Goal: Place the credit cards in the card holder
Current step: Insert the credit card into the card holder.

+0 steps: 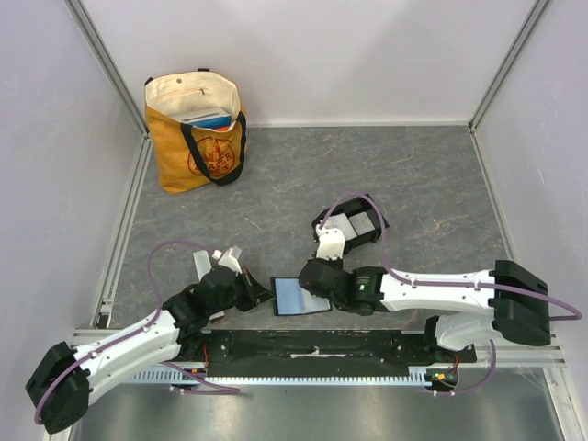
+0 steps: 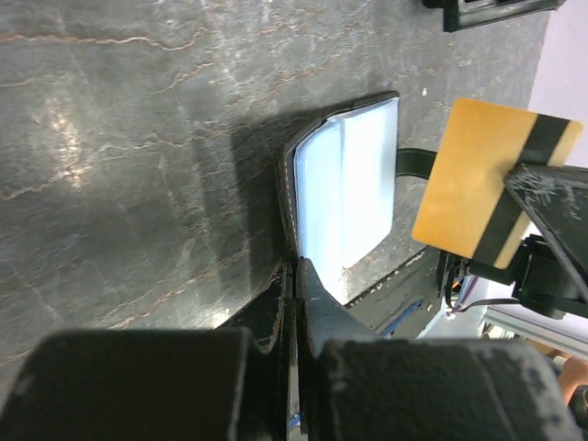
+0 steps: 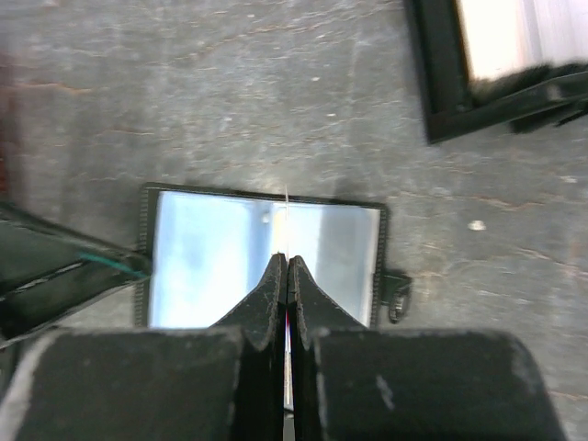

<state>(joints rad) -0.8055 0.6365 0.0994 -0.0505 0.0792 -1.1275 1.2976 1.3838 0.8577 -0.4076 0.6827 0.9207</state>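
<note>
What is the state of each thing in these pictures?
wallet: open, flat on table
orange card: out of the wallet, held up
left end effector: shut on the wallet's edge
right end effector: shut on the orange card
card holder: on table, something pale inside
tote bag: upright, mouth open

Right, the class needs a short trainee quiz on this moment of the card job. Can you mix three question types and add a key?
1. True or false: the right gripper is shut on the orange-gold card.
2. The left gripper pinches: A) the card holder; B) the edge of the open wallet; C) nothing.
3. Fill in: the tote bag stands in the far ____ corner.
Key: 1 true; 2 B; 3 left.
</note>
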